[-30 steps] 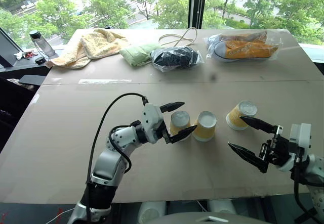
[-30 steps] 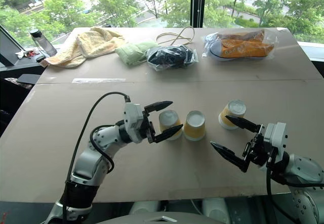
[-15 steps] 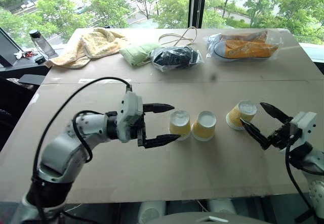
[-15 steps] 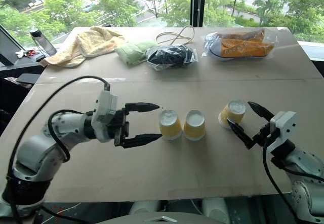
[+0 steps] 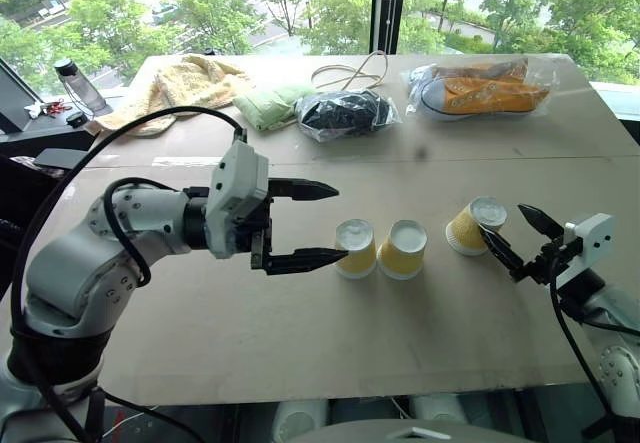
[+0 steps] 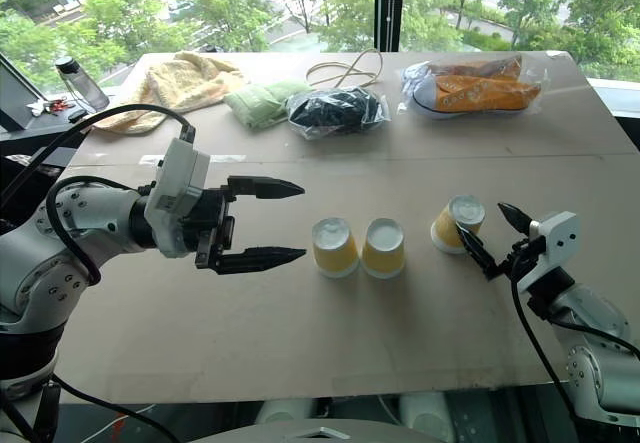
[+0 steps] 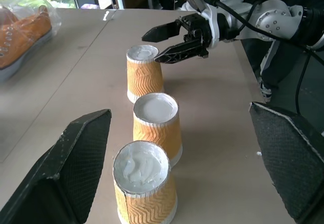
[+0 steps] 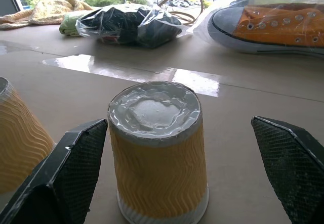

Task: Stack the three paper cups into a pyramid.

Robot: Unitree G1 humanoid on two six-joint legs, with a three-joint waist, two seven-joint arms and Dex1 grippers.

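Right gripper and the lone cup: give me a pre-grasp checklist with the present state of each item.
1. Right gripper open: ok, fingers spread wide.
2. Lone cup lined up between the right fingers: ok in the right wrist view.
3. Lone cup standing base up on the table, apart from the other two: ok.
4. Base pair ready: ok, middle cup and left cup stand side by side, base up.
5. Left gripper off the base pair: ok, open and holding nothing, beside the left cup.
6. Right fingers already touching the lone cup: cannot tell.
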